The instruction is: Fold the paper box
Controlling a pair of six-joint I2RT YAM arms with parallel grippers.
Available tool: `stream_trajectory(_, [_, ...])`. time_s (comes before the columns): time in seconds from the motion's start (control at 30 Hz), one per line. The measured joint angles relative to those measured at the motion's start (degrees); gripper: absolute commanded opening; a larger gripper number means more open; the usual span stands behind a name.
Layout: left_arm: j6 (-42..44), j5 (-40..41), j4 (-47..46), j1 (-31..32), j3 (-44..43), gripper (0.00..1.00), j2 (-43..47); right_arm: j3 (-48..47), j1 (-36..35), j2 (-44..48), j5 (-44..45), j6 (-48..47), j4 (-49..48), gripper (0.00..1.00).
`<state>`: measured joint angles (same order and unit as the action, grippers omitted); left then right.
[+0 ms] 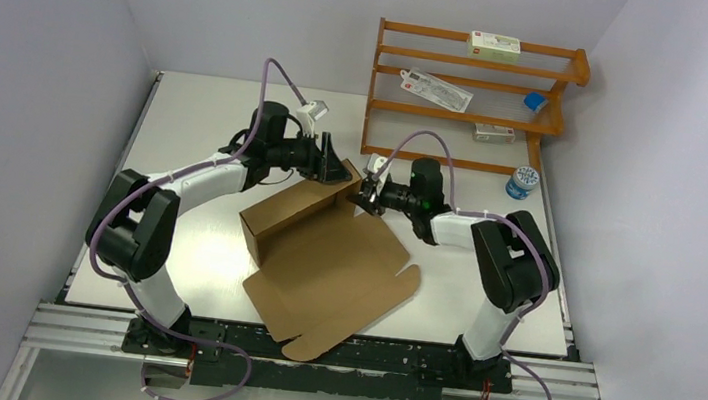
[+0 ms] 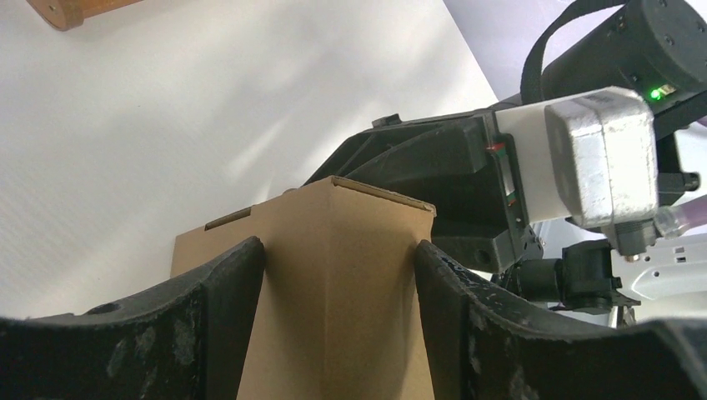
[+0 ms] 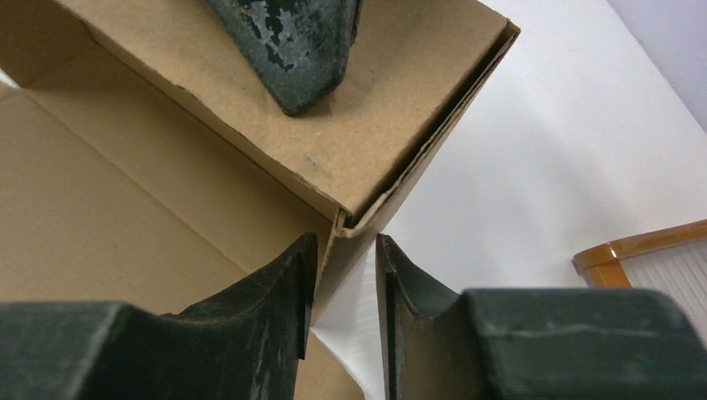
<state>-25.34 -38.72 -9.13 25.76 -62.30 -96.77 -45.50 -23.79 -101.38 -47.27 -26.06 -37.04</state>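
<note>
The paper box (image 1: 332,268) is plain brown cardboard lying mid-table, with its far-left side folded up into a hollow wall (image 1: 290,215) and the rest spread flat toward the front edge. My left gripper (image 1: 336,171) is at the wall's far end. In the left wrist view its fingers (image 2: 242,283) press both sides of the folded cardboard (image 2: 338,275). My right gripper (image 1: 362,197) meets the same end from the right. Its jaws stand narrowly apart around the wall's corner edge (image 3: 354,218), the cardboard against the left finger (image 3: 288,283), with table showing in the gap. A left-gripper finger (image 3: 292,50) rests on the wall's top face.
A wooden rack (image 1: 473,93) stands at the back right, holding small white cartons (image 1: 495,45) and a blue item (image 1: 535,102). A blue-capped jar (image 1: 521,184) sits beside its right foot. Grey walls close in both sides, and a metal rail (image 1: 313,351) runs along the near edge.
</note>
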Motion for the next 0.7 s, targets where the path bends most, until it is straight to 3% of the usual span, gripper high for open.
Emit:
stream_trajectory(0.3, [-0.81,-0.57,-2.25,-1.18,0.31,0.69,-0.72,1.55,-4.66,-2.86,13.66,2.29,-10.12,0.05])
stream_trajectory(0.7, [-2.91,-0.63,-8.04,-2.01,2.29,0.70,-1.25,2.27,-9.14,-3.39,28.55,8.85,-14.05,0.03])
